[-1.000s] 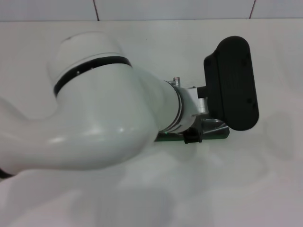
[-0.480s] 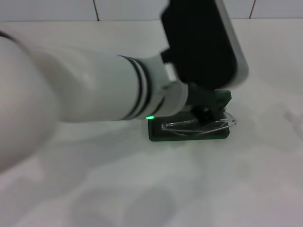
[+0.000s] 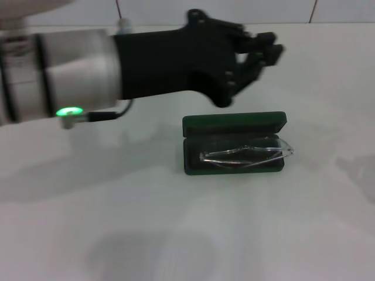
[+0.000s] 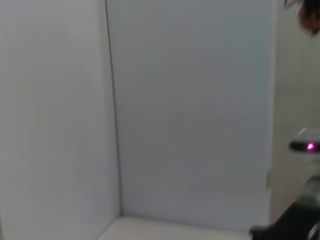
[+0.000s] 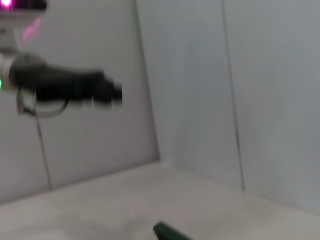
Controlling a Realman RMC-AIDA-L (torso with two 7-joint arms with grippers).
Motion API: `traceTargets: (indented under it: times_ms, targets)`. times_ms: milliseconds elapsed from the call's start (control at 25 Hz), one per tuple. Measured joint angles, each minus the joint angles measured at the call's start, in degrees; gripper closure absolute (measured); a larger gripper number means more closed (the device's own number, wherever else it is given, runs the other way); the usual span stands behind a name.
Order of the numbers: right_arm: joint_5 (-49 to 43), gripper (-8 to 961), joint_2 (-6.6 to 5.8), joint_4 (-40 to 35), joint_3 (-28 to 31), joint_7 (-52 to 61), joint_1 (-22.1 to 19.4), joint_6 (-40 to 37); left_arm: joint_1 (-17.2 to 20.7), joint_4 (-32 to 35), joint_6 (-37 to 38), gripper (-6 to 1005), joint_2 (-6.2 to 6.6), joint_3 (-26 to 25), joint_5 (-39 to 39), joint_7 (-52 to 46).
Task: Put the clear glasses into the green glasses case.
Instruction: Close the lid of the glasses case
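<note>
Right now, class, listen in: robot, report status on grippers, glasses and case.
Left gripper raised above and behind the green glasses case, holding nothing. Right gripper out of sight. Clear glasses lying in the open case, one end overhanging its edge. Nothing in the way.

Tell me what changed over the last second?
The left hand let go of the glasses and lifted up and away from the case, now hanging empty above and behind it. Glasses and open case stayed put since half a second ago.

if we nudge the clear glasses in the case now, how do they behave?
Probably light and slide easily: the clear glasses look like thin plastic. One end overhangs the green glasses case rim, so they may tip or pivot. Likely springy, not floppy.
</note>
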Motion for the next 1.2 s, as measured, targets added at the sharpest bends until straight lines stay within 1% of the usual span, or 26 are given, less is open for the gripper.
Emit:
traceTargets:
  times_ms: [40,160,240,320,400,520,560,600,720,840,960,1200]
  targets:
    - [-0.74,936,0.75,-1.97,-0.24,0.69,0.00,0.00,0.34,-1.40,1.64,881,0.00,-1.73,-2.81,1.78]
    - [-2.77,936,2.85,-7.52,-1.99,2.79,0.02,0.05,0.27,-9.83,11.03,882,0.01,-9.50,-13.69,8.06]
    - [-3.70,936,3.76,-10.59,-4.57,4.73,0.03,0.38,-0.40,-16.33,17.69,883,0.02,-14.30,-20.11,12.00]
    - [-4.00,936,4.08,-12.72,-8.14,6.98,0.07,1.07,-1.44,-23.43,24.96,891,0.04,-19.16,-25.35,16.04]
    - [-4.02,936,4.13,-14.25,-11.66,9.10,0.24,2.05,-2.53,-29.92,31.17,905,0.15,-23.52,-28.46,19.25]
    - [-4.02,936,4.15,-16.26,-16.06,12.09,0.60,4.25,-4.56,-40.92,40.80,919,0.63,-30.84,-30.78,23.81]
    - [-4.02,936,4.16,-16.83,-17.13,12.94,0.71,4.93,-4.97,-43.60,42.47,919,0.79,-32.45,-30.89,24.84]
    - [-4.01,936,4.15,-17.61,-18.21,14.08,0.76,5.76,-5.43,-47.82,44.50,919,1.05,-34.82,-30.87,26.44]
    - [-3.98,937,4.17,-20.76,-22.44,19.02,1.14,7.85,-5.39,-54.89,45.77,919,1.91,-37.02,-30.44,30.41]
    - [-4.98,937,4.19,-25.11,-27.18,26.19,1.50,9.85,-4.82,-58.76,45.89,919,2.53,-37.12,-29.47,34.11]
    - [-8.02,937,4.20,-29.50,-31.07,33.91,2.54,10.80,-4.42,-60.66,45.93,919,2.46,-37.34,-27.96,36.12]
    - [-15.83,937,4.11,-35.33,-37.44,47.40,5.84,10.00,-4.35,-63.90,45.93,919,2.25,-37.46,-27.36,39.29]
